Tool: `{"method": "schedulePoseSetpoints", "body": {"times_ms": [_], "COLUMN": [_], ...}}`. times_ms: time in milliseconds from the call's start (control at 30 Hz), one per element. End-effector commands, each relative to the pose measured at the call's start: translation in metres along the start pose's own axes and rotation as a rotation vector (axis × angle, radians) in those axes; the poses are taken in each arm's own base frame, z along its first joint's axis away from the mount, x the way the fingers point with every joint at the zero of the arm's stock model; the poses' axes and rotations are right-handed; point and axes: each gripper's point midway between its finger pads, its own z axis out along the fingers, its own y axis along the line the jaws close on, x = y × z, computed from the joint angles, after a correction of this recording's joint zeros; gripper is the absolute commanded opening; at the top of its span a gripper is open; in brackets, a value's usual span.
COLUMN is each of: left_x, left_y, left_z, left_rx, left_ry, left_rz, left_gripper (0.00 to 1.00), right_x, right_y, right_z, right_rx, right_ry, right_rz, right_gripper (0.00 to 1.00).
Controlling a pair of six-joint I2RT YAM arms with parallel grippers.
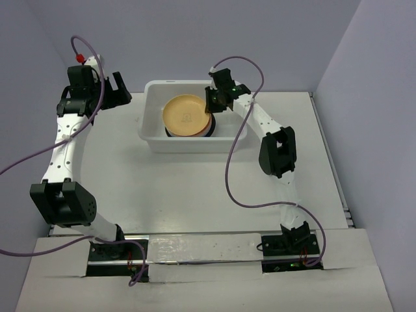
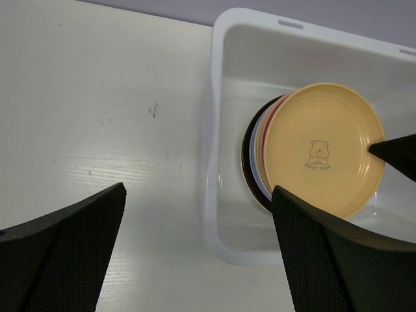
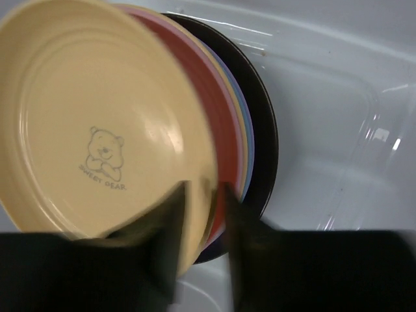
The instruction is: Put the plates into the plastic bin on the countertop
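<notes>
While I watched from above, the right claw (image 1: 214,107) hung inside the plastic bin (image 1: 195,144), with the yellow plate (image 1: 185,116) just to its left. The left claw (image 1: 120,90) stood well apart from the bin.

Its own camera showed its jaws spread wide and holding nothing over the countertop (image 2: 97,97), the bin ahead to its right.

Through the right wrist's camera, narrowly parted jaws straddled the yellow plate's rim above the other plates (image 3: 260,130). I couldn't tell whether they pinched it.

We noted shiny strip (image 1: 205,247) lying crosswise at near side. White ledge (image 1: 208,292) sat just nearer than strip, touching it. Back wall (image 1: 195,32), pale lilac, stood well beyond strip. Left wall (image 1: 19,78) rose left of strip, right wall (image 1: 383,130) right of strip, both same lilac. Grey rail (image 1: 349,218) ran right of strip, at foot of right wall.
</notes>
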Motion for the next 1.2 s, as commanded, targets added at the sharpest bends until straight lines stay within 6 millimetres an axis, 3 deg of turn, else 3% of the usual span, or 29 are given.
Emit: {"method": "schedulePoseSetpoints", "body": {"times_ms": [0, 100, 167, 233, 333, 400, 533, 667, 733, 833, 933, 1167], "left_x": [-0.01, -0.012, -0.016, -0.015, -0.012, -0.01, -0.009, -0.006, -0.003, 0.009, 0.017, 0.032], "left_y": [0.0, 0.001, -0.001, 0.001, 0.008, 0.015, 0.026, 0.032, 0.039, 0.058, 0.063, 0.068], "left_z": [-0.014, -0.014, -0.011, -0.007, -0.003, -0.002, 0.0, 0.007, 0.012, 0.024, 0.023, 0.017], "left_rx": [0.041, 0.046, 0.051, 0.048, 0.019, 0.015, 0.015, 0.017, -0.012, -0.092, -0.107, -0.131], "left_ry": [-0.031, -0.032, -0.022, 0.005, 0.028, 0.028, 0.011, 0.008, 0.015, 0.054, 0.055, 0.069], "left_rz": [-0.047, -0.038, -0.033, -0.022, 0.022, 0.046, 0.044, 0.062, 0.073, 0.078, 0.09, 0.09], "left_gripper": [0.99, 0.99, 0.99, 0.99, 0.99, 0.99, 0.99, 0.99, 0.99, 0.99, 0.99, 0.99], "right_x": [-0.028, -0.027, -0.038, -0.058, -0.088, -0.108, -0.128, -0.114, -0.097, -0.068, -0.05, -0.017], "right_y": [0.005, 0.005, 0.009, 0.017, 0.03, 0.038, 0.016, -0.074, -0.101, -0.159, -0.181, -0.181], "right_z": [-0.005, -0.017, -0.039, -0.072, -0.127, -0.177, -0.234, -0.243, -0.239, -0.234, -0.231, -0.219], "right_rx": [0.005, 0.011, 0.006, -0.017, -0.063, -0.08, -0.019, 0.165, 0.195, 0.277, 0.313, 0.292], "right_ry": [-0.095, -0.091, -0.125, -0.183, -0.288, -0.39, -0.516, -0.485, -0.441, -0.373, -0.347, -0.295], "right_rz": [-0.04, -0.047, -0.064, -0.083, -0.112, -0.159, -0.175, -0.08, -0.044, 0.015, 0.016, 0.017], "right_gripper": [0.48, 0.73, 0.9, 1.0, 1.0, 1.0, 1.0, 1.0, 1.0, 1.0, 1.0, 1.0]}}
